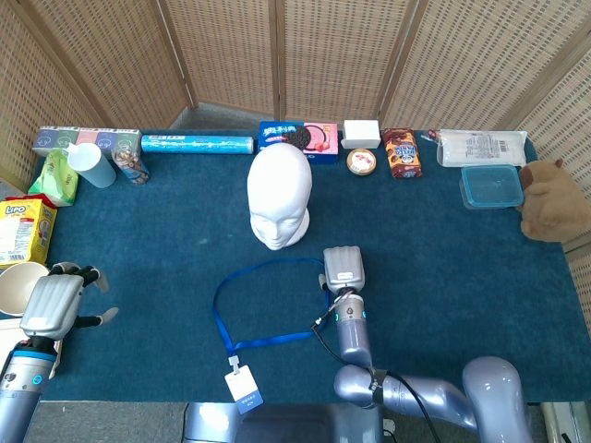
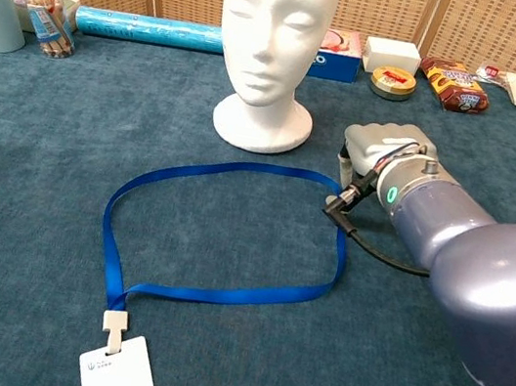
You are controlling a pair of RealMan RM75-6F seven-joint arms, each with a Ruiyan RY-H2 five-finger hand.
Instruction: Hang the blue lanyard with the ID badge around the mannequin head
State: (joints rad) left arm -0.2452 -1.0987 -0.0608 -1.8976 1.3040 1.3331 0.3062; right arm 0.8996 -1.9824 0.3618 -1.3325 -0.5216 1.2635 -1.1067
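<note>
The blue lanyard [image 2: 231, 238] lies flat on the blue tablecloth [image 1: 443, 240] as an open loop, its long axis running from the right hand [image 1: 341, 269] toward the robot's near left, where the strap ends in a clip and the ID badge [image 2: 119, 382]. The badge points toward the near table edge. The right hand sits just beside the loop's far right bend, palm down; whether its fingers pinch the strap, I cannot tell. The mannequin head [image 1: 278, 197] stands upright just beyond and left of that hand, face toward the robot, outside the loop. The left hand [image 1: 57, 305] hovers far left, fingers apart, holding nothing, near a paper cup [image 1: 20, 287]
</note>
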